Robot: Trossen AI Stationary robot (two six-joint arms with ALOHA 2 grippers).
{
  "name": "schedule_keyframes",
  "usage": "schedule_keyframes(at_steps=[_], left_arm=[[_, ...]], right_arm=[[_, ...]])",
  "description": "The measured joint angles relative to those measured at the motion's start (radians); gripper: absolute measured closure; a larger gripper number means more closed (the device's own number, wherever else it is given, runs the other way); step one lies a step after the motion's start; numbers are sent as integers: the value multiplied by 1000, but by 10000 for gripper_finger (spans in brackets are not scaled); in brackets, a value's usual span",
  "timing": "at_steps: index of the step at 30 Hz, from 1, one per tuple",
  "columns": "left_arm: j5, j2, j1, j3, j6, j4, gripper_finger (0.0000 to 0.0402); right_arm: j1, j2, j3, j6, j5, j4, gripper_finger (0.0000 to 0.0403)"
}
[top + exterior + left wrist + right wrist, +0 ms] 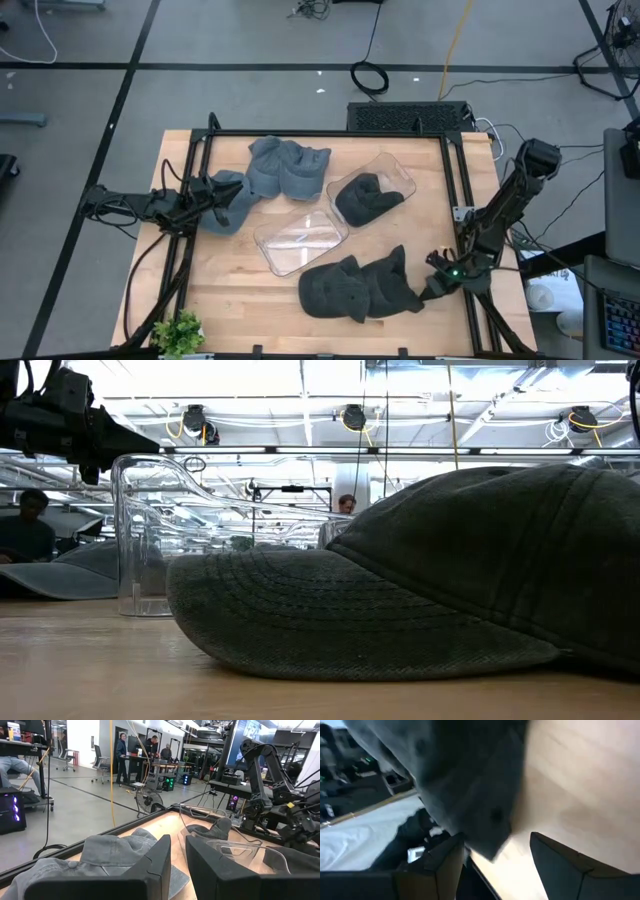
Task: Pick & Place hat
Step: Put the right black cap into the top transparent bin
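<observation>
Two dark grey caps [355,288] lie side by side near the table's near edge; they fill the low view [450,570]. My right gripper [432,288] is open and low at their right edge, and in its wrist view the cap's edge [480,830] hangs between the fingers [497,855]. A light grey cap [228,205] lies on the left. My left gripper [212,193] hovers over it, fingers nearly together [177,850], raised off the table [120,440]. Another dark cap [368,200] sits in a clear bin. My right gripper stands open around the right edge of the dark cap [490,845], coming at a slant from the table's right side. The cloth lies close to one finger [452,852]; whether it touches I cannot tell. The cap rests flat on the table.
An empty clear bin [300,240] lies mid-table, with the second clear bin's rim [392,165] to its far right. More blue-grey caps [287,165] are piled toward the far edge. A small green plant [180,332] stands at the near left corner. People show in the room beyond.
</observation>
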Motion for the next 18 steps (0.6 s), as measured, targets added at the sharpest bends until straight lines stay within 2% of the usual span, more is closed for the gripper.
schedule_keyframes(at_steps=[4,12,15,18], left_arm=[[0,0,0,0,0,0,334],[0,0,0,0,0,0,334],[0,0,0,0,0,0,334],[0,0,0,0,0,0,334]], right_arm=[[-1,71,0,-36,57,59,186],[-10,215,5,13,66,78,186],[-27,244,3,-23,161,145,186],[-49,251,0,-145,292,243,186]])
